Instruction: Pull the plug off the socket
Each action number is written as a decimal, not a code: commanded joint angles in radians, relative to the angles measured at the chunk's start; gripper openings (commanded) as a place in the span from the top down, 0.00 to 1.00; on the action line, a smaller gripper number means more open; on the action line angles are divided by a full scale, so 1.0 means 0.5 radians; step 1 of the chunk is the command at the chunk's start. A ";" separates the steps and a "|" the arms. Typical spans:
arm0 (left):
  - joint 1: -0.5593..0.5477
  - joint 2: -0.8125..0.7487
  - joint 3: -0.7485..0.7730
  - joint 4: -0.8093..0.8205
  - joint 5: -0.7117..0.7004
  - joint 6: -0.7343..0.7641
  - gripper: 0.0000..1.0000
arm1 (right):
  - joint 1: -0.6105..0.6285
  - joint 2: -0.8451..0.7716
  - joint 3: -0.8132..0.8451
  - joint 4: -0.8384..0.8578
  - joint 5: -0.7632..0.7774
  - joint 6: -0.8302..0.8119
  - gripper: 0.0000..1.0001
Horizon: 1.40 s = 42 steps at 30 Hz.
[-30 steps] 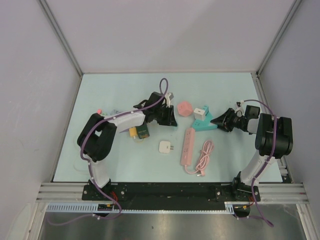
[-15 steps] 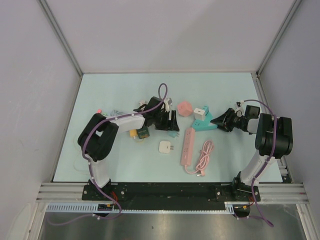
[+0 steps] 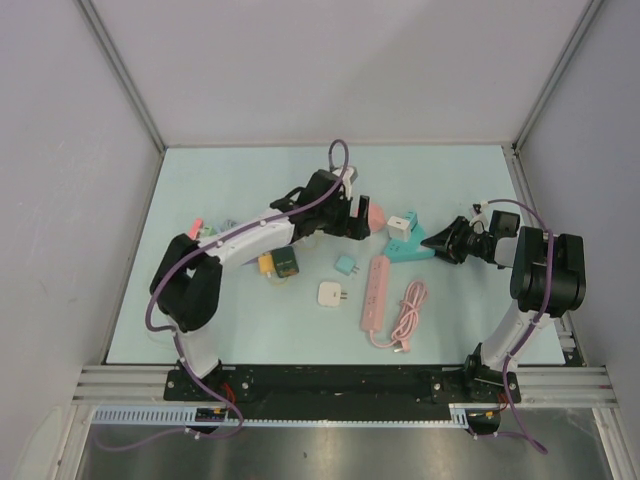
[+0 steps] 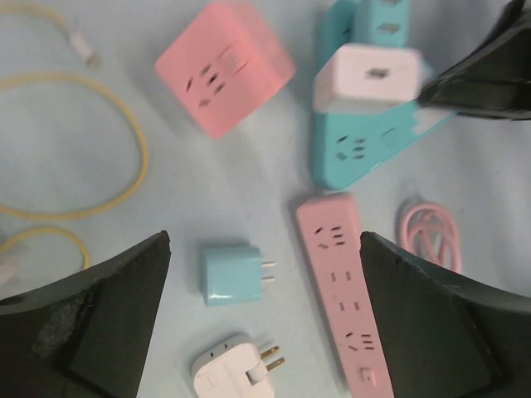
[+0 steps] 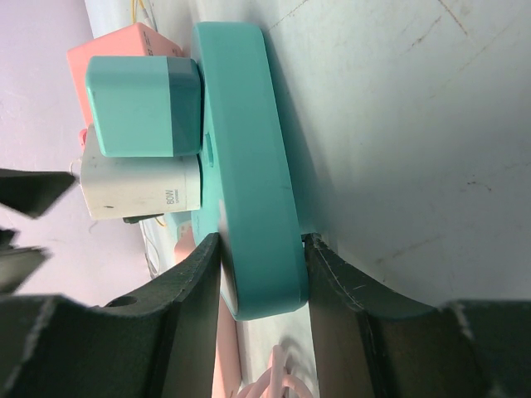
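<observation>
1. Top view: the left gripper (image 3: 358, 220) has just let go and swung away, jaws wide. The teal plug (image 3: 347, 266) now lies loose on the table (image 3: 200, 180), well apart from the socket (image 3: 405, 248), so that pull looks done.
2. Left wrist: a white plug (image 4: 369, 79) still sits in the socket.
3. Right wrist: the right gripper (image 5: 261, 265) clamps the socket's end. The white plug seems to read "80W".

Only "80W" shows, on the white plug (image 5: 141, 189).

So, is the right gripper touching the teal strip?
Touching. The right wrist view shows the right gripper clamping the teal strip on both sides.
</observation>
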 commanded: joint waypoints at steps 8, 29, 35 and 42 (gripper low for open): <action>-0.155 0.315 0.758 -0.068 0.018 0.361 0.00 | 0.006 0.119 -0.021 -0.139 0.401 -0.145 0.75; -0.219 0.938 1.176 0.067 0.027 0.294 0.07 | -0.003 0.132 -0.024 -0.130 0.383 -0.132 0.75; -0.229 0.978 1.197 0.086 0.055 0.272 0.10 | -0.003 0.132 -0.021 -0.127 0.383 -0.133 0.75; -0.253 1.030 1.246 0.086 0.043 0.245 0.15 | -0.003 0.132 -0.021 -0.127 0.383 -0.133 0.75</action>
